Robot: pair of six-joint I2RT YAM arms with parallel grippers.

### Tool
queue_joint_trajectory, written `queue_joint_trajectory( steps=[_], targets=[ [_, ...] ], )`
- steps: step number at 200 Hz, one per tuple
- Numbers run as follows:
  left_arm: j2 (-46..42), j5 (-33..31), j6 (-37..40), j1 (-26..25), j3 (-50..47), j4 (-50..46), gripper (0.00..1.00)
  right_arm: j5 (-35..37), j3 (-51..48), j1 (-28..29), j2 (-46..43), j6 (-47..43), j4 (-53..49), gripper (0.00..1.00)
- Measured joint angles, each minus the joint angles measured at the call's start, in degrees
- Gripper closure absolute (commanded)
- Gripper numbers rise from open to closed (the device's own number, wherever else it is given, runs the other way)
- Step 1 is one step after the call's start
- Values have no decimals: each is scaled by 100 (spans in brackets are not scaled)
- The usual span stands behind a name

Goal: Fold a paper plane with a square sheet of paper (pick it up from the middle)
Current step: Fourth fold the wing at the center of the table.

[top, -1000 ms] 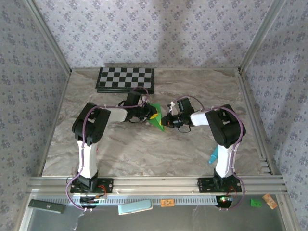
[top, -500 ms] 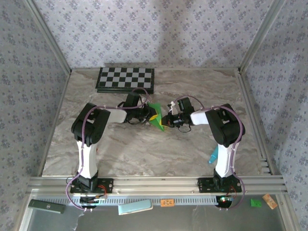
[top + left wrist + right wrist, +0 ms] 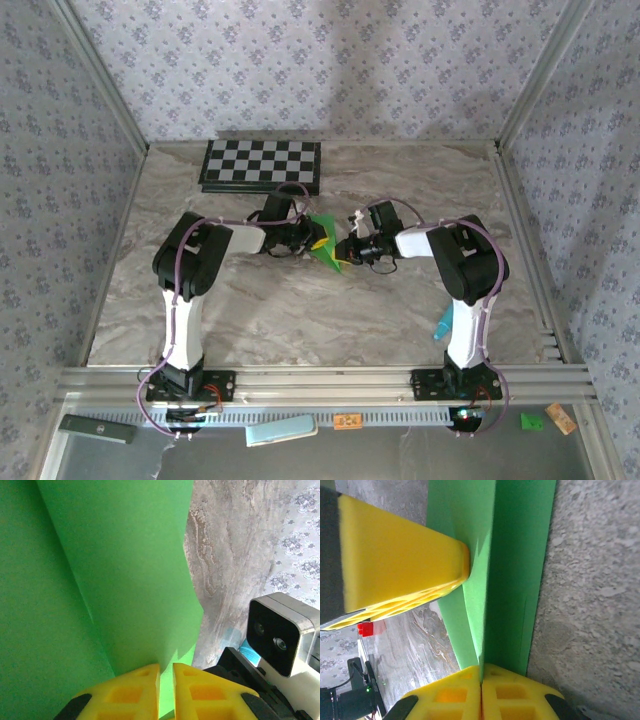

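Observation:
The bright green paper [image 3: 326, 249] is folded into a narrow creased shape and is held up at the table's middle between both arms. My right gripper [image 3: 344, 252] is shut on its lower folded edge; in the right wrist view the paper [image 3: 512, 570] runs straight into the closed jaws [image 3: 481, 674]. From the left my left gripper [image 3: 311, 243] meets the paper. Its yellow fingers [image 3: 166, 674] stand a narrow gap apart with the paper's crease [image 3: 130, 580] ending at that gap. One left finger [image 3: 410, 565] touches the paper's side.
The checkerboard [image 3: 262, 165] lies at the back left. A teal marker [image 3: 443, 326] rests beside the right arm's base. A small red block [image 3: 365, 629] sits on the marble table [image 3: 300, 320]. The right wrist camera [image 3: 282, 630] is close to the left fingers.

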Motion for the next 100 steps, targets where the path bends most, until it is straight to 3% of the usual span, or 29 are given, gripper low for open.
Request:
queue_joint_trajectory(
  steps=[100],
  targets=[
    [70, -42, 28, 0, 59, -179, 86, -24, 125, -2, -7, -2, -256, 84]
  ],
)
